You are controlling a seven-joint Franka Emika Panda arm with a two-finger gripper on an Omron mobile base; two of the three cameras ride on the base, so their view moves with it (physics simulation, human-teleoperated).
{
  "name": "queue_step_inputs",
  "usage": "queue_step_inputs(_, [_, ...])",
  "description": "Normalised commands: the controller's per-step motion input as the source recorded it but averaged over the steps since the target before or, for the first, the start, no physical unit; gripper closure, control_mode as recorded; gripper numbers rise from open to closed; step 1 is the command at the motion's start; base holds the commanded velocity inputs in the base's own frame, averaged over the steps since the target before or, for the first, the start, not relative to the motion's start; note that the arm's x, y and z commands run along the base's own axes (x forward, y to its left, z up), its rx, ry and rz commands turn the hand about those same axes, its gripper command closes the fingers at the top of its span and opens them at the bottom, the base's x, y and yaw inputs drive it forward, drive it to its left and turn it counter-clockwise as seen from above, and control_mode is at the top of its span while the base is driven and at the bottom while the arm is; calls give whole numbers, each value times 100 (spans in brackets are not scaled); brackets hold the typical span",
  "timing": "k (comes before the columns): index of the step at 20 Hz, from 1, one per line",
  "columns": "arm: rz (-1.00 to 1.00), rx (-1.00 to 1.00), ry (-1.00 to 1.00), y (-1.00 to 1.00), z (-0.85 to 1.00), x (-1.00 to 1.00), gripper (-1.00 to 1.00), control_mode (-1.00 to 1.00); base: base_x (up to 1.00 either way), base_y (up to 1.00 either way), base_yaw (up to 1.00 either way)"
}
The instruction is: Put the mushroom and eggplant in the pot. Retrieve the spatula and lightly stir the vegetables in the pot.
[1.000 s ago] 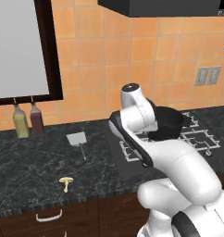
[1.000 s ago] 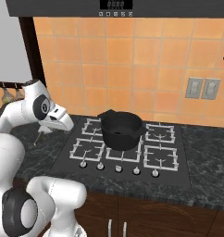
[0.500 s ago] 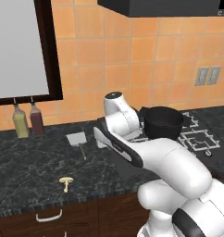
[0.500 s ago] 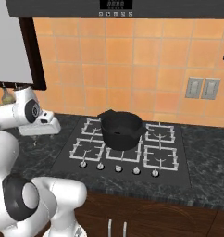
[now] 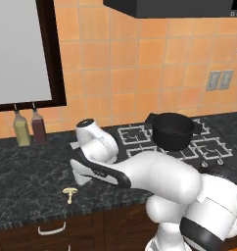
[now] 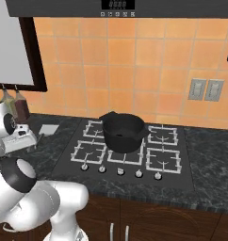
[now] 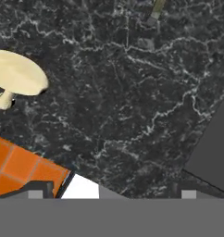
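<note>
The claw (image 7: 109, 194) is barely seen: only the two dark tips at the bottom of the hand view, standing well apart, so it is read as wide with nothing between the tips. In the left base view the hand is hidden behind the arm's white link, low over the bench (image 5: 32, 171) just right of the mushroom (image 5: 69, 193).

The mushroom is seen lying on its side on the dark marbled bench, near the front edge above a drawer handle (image 5: 52, 229); in the hand view it sits at the left edge, cap up-left and partly cut off. The pot (image 5: 172, 130) stands on the stovetop (image 5: 140, 139), on a back burner toward the centre; its inside cannot be made out, so the eggplant cannot be located. The whole spatula (image 6: 48, 129) blade is made out, flat on the bench left of the stove in the right base view; in the left view all but a corner is covered by the arm. A thin tan strip at the top edge of the hand view is cut off and cannot be identified.

Open bench is left around the mushroom on all sides. Two bottles (image 5: 30, 128) stand at the back against the orange tiled wall (image 5: 130, 73), under a dark-framed window (image 5: 22, 54). An outlet plate (image 5: 219, 80) is set in the wall at right, a hood (image 5: 179, 7) above.
</note>
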Motion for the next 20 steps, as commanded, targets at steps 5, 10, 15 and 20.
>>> queue_step_inputs(5, [36, -1, 24, 79, -20, -3, -100, -100, 0, 0, 0])
queue_step_inputs(10, [5, -4, 11, 54, -23, 12, -100, -100, 0, 0, 0])
queue_step_inputs(15, [0, 0, 2, 49, -35, 25, -100, -100, 0, 0, 0])
queue_step_inputs(20, [0, 0, 10, 23, -36, 31, -100, -100, 0, 0, 0])
